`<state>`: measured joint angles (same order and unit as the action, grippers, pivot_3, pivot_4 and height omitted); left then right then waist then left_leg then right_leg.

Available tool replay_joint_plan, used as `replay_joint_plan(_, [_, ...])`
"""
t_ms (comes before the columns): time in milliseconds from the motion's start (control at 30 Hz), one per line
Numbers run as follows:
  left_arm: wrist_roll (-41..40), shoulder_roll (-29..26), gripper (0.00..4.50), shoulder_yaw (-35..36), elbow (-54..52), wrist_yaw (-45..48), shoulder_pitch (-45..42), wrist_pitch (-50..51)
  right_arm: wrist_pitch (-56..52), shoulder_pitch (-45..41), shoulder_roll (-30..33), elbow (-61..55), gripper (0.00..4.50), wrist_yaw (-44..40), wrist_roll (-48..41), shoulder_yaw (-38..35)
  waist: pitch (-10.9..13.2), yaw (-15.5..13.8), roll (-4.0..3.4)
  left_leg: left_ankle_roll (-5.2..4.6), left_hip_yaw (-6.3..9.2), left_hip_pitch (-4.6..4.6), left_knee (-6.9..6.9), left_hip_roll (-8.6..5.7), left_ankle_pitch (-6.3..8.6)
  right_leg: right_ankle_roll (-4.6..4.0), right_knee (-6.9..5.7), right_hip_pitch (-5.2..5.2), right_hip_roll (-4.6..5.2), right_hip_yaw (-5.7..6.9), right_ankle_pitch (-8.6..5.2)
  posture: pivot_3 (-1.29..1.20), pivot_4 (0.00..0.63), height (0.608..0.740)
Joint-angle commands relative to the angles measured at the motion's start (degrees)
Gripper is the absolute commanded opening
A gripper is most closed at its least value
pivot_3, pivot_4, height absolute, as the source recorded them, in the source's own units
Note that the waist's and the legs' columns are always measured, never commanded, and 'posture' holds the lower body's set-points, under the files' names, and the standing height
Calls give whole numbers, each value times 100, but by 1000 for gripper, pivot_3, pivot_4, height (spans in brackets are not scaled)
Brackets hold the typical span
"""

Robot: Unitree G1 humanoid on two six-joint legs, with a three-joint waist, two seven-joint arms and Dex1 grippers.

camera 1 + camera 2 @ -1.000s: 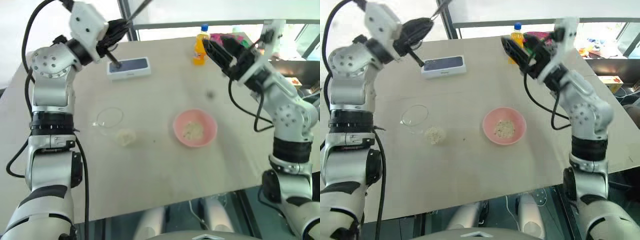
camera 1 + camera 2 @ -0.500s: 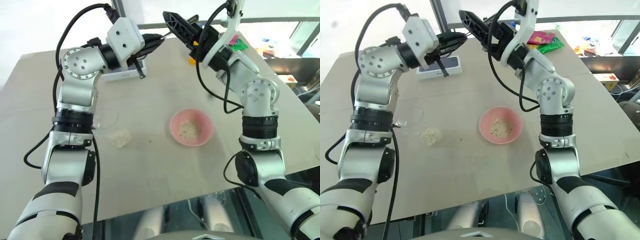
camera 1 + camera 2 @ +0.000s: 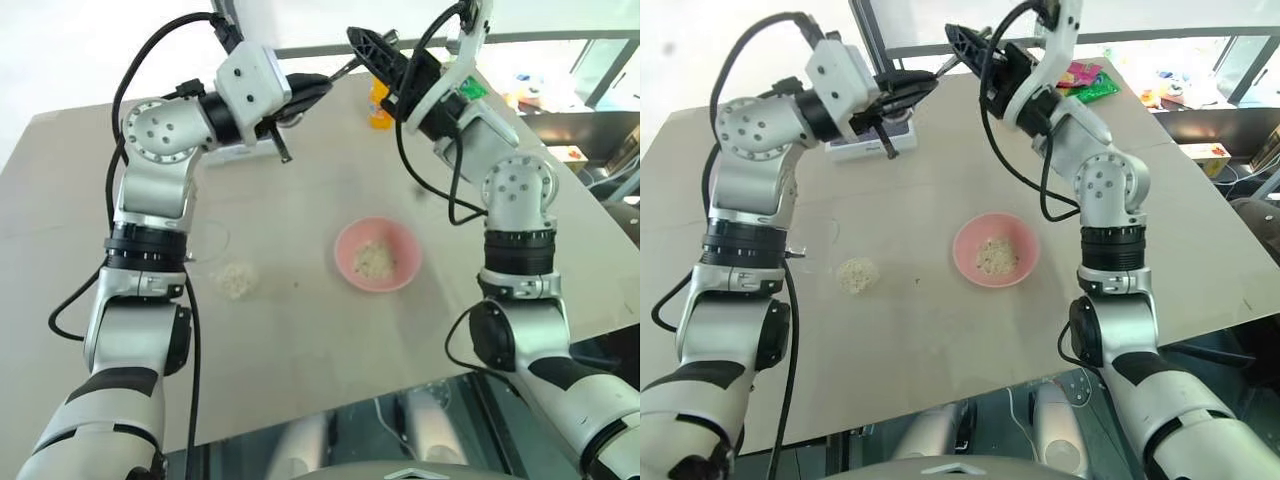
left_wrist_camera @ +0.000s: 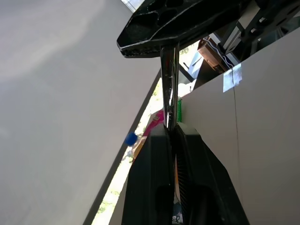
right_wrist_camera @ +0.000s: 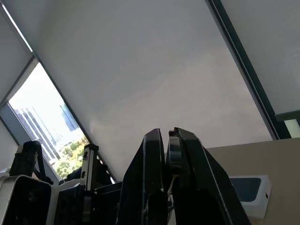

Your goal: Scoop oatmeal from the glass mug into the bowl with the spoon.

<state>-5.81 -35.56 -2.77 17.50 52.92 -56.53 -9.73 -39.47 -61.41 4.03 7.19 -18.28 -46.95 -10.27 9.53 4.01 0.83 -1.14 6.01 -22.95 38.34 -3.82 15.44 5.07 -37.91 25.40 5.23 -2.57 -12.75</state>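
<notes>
Both grippers hold the spoon [image 3: 940, 68] high over the far desk [image 3: 1160, 200]: left gripper [image 3: 920, 85] and right gripper [image 3: 958, 40] each have fingers clamped on it. If either arm tugs, the spoon could slip and drop beside the bowl [image 3: 996, 250], or onto the oatmeal [image 3: 854, 274] in the glass mug left of it.

Silver-grey, round-jointed metal arms [image 3: 150, 190] are looped with black cables, ended by white wrist blocks and black two-fingered grippers [image 3: 310, 88].

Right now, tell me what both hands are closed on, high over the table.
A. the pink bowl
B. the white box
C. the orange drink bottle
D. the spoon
D. The left hand and right hand are each shut on the slim metal spoon, which spans between them.
</notes>
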Motion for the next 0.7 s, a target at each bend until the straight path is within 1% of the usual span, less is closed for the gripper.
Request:
replay_joint_plan(33, [8,-110,0,180,-152,-132,8,-19,130,-47,25,-227,44,-46,11,-71,0,0,0,0,0,0,0,0,0,0,0,0,0,0,0,0,150,740])
replay_joint_plan(200, [-255,-73,0,274,-294,-39,72,116,118,-62,22,-214,44,-21,37,-84,0,3,0,0,-1,0,0,0,0,0,-1,3,0,-2,0,0,150,740])
replay_joint_plan(267, [-298,-67,732,320,-395,-116,69,156,110,-87,16,-209,0,3,14,-116,0,2,0,0,-3,0,0,1,0,0,-1,4,0,-3,0,0,150,740])
replay_joint_plan(300, [-333,-59,1028,351,-451,-151,72,206,109,-97,18,-205,0,9,8,-129,0,0,0,0,-3,0,0,1,0,0,-1,3,0,-3,0,0,150,740])
replay_joint_plan(333, [-324,-54,1517,395,-494,-223,72,165,114,-108,26,-191,0,6,12,-145,0,1,0,0,-3,-1,0,1,0,0,-1,3,0,-3,0,0,150,740])
replay_joint_plan(367, [-325,-50,1889,444,-533,-279,75,106,116,-116,31,-183,0,7,16,-161,0,2,0,0,-3,-1,0,1,0,0,-1,4,0,-4,0,0,150,740])
replay_joint_plan(433, [-349,-72,2900,613,-671,-450,-20,-25,169,-127,125,-113,0,-58,109,-179,0,1,0,0,-3,-1,0,1,0,0,-1,4,0,-4,0,0,150,740])
replay_joint_plan(567, [-547,-270,2900,1030,-1124,-728,-71,239,327,-233,534,244,0,-188,267,-387,0,-4,0,0,-4,-4,1,1,0,0,0,4,2,-4,0,0,150,740])
replay_joint_plan(667, [-860,-437,2900,1331,-1534,-877,221,954,437,-278,785,442,0,-241,271,-589,0,4,-1,0,-5,-4,0,1,0,0,1,5,2,-5,0,0,150,740])
replay_joint_plan(700, [-944,-537,2900,1416,-1788,-839,538,1167,499,-205,903,483,0,-354,229,-710,-2,13,-5,0,-8,-3,-1,1,0,0,0,6,2,-8,0,0,150,740])
